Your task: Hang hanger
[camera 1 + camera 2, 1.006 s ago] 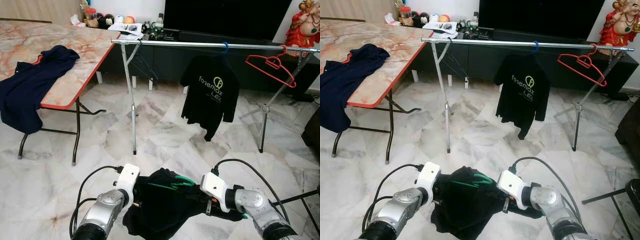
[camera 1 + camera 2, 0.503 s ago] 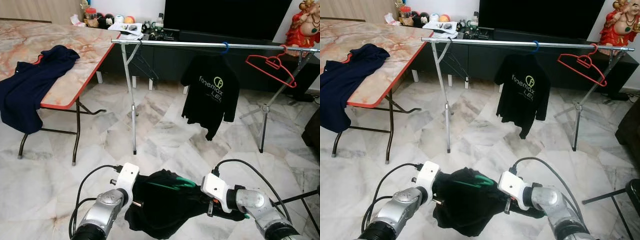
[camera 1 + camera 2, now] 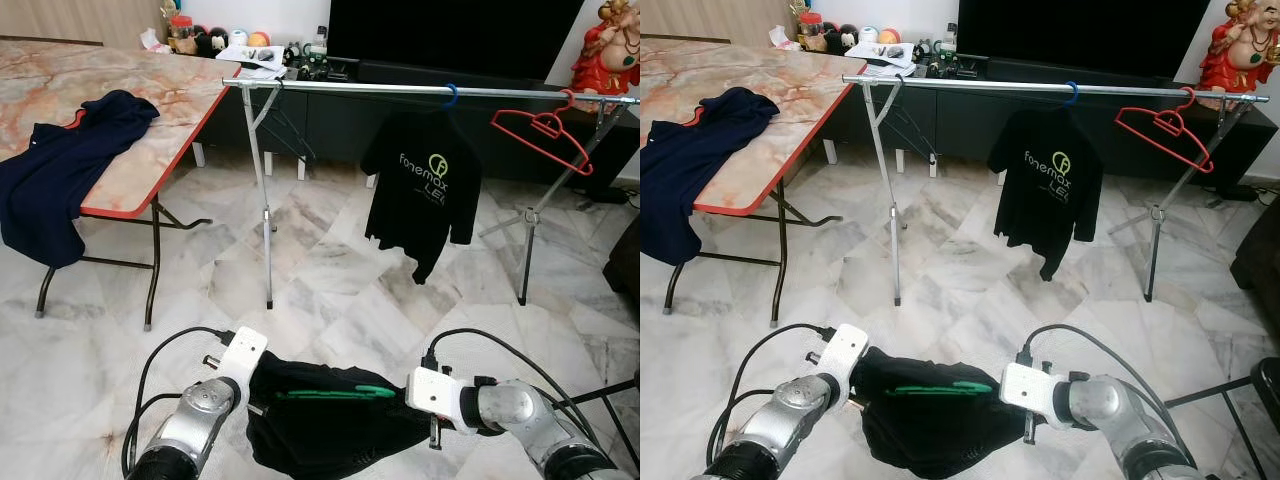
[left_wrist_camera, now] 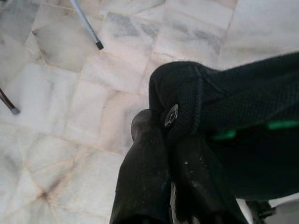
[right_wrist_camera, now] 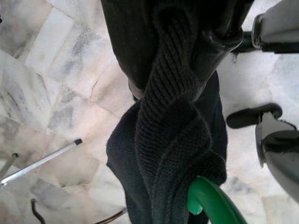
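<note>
Now both end effectors clamp black shirt (image 3: 330, 425) on green hanger (image 3: 335, 393)

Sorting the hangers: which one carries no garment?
The red hanger at the rail's right end hangs bare; the blue hanger carries a black shirt, the green hanger another.

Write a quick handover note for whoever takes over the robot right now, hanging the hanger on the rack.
Left gripper: shut on the black garment, at its left end.
Right gripper: shut on the same garment, bunched knit fabric between its fingers, at the right end.
The garment is stretched between both grippers, low in front of the robot, with a green hanger inside it.
The rail stands ahead across the floor. It carries a black T-shirt on a blue hook and a bare red hanger near its right end.
Done: garment on hanger, held up.
Left: go to the rail, hook the green hanger on.
</note>
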Robot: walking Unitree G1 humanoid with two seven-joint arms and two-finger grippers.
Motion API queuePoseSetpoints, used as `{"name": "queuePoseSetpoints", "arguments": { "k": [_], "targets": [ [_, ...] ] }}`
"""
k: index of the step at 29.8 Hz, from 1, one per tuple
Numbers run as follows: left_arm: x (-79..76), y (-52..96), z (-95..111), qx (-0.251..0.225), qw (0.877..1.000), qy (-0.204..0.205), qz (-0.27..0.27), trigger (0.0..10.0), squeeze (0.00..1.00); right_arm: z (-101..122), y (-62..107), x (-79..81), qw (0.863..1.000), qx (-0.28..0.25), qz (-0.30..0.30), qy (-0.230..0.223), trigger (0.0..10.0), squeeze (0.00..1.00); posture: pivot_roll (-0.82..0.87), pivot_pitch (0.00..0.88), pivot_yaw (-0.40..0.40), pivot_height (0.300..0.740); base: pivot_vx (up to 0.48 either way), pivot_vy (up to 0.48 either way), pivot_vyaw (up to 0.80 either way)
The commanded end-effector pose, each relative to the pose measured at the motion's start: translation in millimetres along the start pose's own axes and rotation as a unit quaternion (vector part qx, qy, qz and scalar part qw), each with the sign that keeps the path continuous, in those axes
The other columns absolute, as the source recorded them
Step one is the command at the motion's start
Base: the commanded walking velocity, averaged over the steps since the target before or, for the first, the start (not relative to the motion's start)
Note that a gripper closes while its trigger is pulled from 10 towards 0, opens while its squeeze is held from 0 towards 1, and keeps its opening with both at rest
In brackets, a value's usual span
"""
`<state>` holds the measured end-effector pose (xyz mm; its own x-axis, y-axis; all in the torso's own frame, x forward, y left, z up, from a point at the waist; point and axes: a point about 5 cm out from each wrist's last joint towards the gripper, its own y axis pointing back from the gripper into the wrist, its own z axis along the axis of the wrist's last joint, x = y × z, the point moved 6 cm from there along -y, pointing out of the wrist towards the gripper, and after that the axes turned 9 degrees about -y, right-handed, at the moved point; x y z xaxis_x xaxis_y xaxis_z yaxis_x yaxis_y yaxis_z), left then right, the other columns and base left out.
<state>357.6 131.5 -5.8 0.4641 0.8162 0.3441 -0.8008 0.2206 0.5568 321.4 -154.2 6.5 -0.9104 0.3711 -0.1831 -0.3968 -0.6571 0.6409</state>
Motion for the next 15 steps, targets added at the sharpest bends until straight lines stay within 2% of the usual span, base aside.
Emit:
{"name": "queuePoseSetpoints", "arguments": {
  "k": [1,4,5,8,9,12,13,15],
  "targets": [
    [18.3,6.3,-30,0.048,0.998,-0.043,0.021,0.0,0.0,-9,25.4,-19.6,0.999,-0.005,-0.036,-0.036,0.0,0.0,-0.01,0.063,-0.085,0.74,0.0,0.0,0.0],
    [15.0,6.3,-32,0.05,0.997,-0.063,0.013,0.0,0.0,-5,27.6,-20.3,0.998,-0.022,-0.032,-0.045,0.0,0.0,-0.01,0.064,-0.086,0.74,0.0,0.0,0.0],
    [10.1,6.8,-34,0.05,0.994,-0.093,-0.001,0.0,0.0,-2,30.2,-22.7,0.998,-0.032,-0.033,-0.053,0.0,0.0,-0.01,0.067,-0.086,0.74,0.0,0.0,0.0],
    [7.8,7.5,-38,0.054,0.993,-0.105,-0.007,0.0,0.0,-1,32.3,-21.4,0.997,-0.041,-0.021,-0.06,0.0,0.0,-0.01,0.066,-0.086,0.74,0.0,0.0,0.0],
    [9.0,7.9,-41,0.057,0.992,-0.112,-0.003,0.0,0.0,0,34.4,-13.8,0.995,-0.049,0.017,-0.081,0.0,0.0,-0.01,0.07,-0.087,0.74,0.0,0.0,0.0],
    [12.5,7.7,-38,0.047,0.994,-0.1,0.007,0.0,0.0,-7,39.1,7.5,0.99,-0.033,0.102,-0.095,0.0,0.0,-0.01,0.072,-0.088,0.74,0.0,0.0,0.0],
    [12.5,7.7,-38,0.047,0.994,-0.1,0.007,0.0,0.0,-7,39.1,7.5,0.99,-0.033,0.102,-0.095,0.0,0.0,-0.01,0.072,-0.088,0.74,0.0,0.0,0.0],
    [16.7,7.1,-29,0.024,0.994,-0.104,0.019,0.0,0.0,-16,42.6,21.2,0.983,-0.009,0.151,-0.101,0.0,0.0,-0.01,0.073,-0.089,0.74,0.0,0.0,0.0]
  ]
}}
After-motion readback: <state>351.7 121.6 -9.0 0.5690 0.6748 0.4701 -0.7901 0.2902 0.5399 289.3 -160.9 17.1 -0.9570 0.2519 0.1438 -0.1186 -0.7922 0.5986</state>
